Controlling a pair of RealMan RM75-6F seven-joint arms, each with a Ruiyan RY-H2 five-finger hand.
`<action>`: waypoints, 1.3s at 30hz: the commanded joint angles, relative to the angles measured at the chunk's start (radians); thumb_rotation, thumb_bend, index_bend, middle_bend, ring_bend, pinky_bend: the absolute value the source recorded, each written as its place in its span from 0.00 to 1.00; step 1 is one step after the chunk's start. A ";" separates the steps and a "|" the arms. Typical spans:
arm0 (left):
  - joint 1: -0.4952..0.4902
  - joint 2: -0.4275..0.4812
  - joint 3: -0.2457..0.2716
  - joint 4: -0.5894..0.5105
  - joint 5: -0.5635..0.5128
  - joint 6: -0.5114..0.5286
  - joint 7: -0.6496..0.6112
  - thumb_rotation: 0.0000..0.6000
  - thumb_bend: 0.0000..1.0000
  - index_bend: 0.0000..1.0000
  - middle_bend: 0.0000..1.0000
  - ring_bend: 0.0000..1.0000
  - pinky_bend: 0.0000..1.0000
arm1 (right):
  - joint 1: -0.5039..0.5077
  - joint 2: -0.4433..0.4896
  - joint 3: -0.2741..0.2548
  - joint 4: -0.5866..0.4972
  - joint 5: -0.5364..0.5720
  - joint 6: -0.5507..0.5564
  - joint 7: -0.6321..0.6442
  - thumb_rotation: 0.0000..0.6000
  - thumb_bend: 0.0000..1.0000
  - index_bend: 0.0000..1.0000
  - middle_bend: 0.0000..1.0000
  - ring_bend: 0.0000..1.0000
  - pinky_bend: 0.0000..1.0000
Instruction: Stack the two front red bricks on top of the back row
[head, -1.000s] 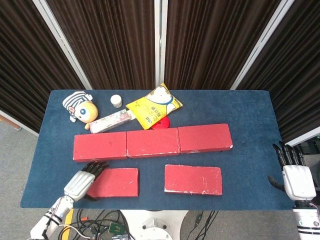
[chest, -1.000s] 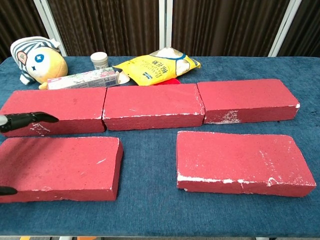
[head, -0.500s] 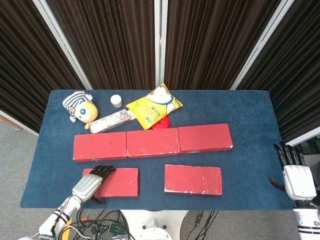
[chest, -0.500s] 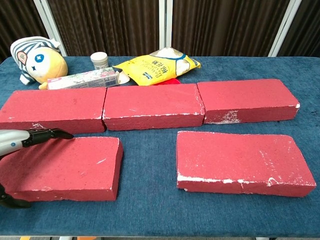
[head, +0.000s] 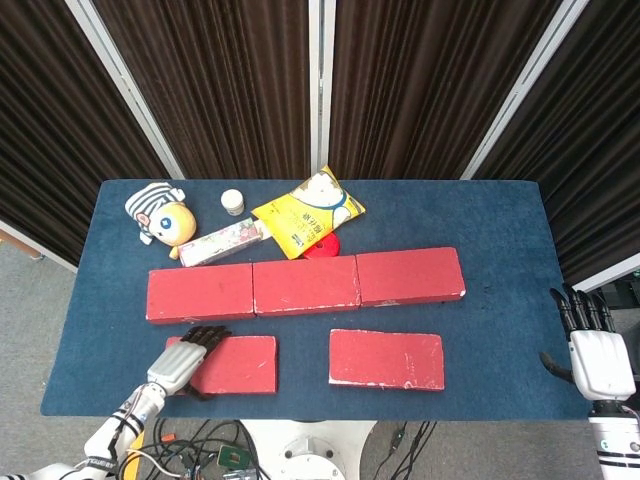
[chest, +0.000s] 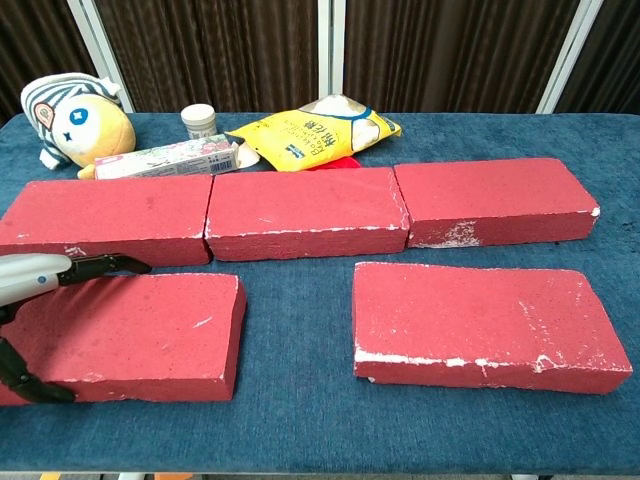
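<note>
Three red bricks formed the back row (head: 305, 284), laid flat end to end and touching, their edges chipped white. In front of the back row lay two more, also flat and apart from each other: the left brick (head: 232, 364) below the row's left half, the right brick (head: 386, 359) below its right half.

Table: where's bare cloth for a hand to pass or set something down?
Free: right end of the table beyond the back row; the gap between front left brick and front right brick. Crowded: back left, around plush toy, jar, box, yellow bag.
</note>
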 joint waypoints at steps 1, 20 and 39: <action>-0.007 0.001 0.000 0.000 -0.008 -0.005 0.003 1.00 0.00 0.01 0.00 0.01 0.01 | 0.000 0.000 0.001 0.001 0.001 0.000 0.001 1.00 0.12 0.00 0.00 0.00 0.00; -0.011 -0.001 0.019 -0.004 0.013 0.034 0.016 1.00 0.01 0.03 0.11 0.19 0.22 | -0.003 -0.002 0.007 0.001 0.007 0.008 -0.001 1.00 0.15 0.00 0.00 0.00 0.00; -0.097 0.207 -0.137 -0.126 -0.066 0.068 0.020 1.00 0.04 0.04 0.12 0.19 0.24 | -0.008 0.007 0.018 0.002 0.014 0.020 0.022 1.00 0.15 0.00 0.00 0.00 0.00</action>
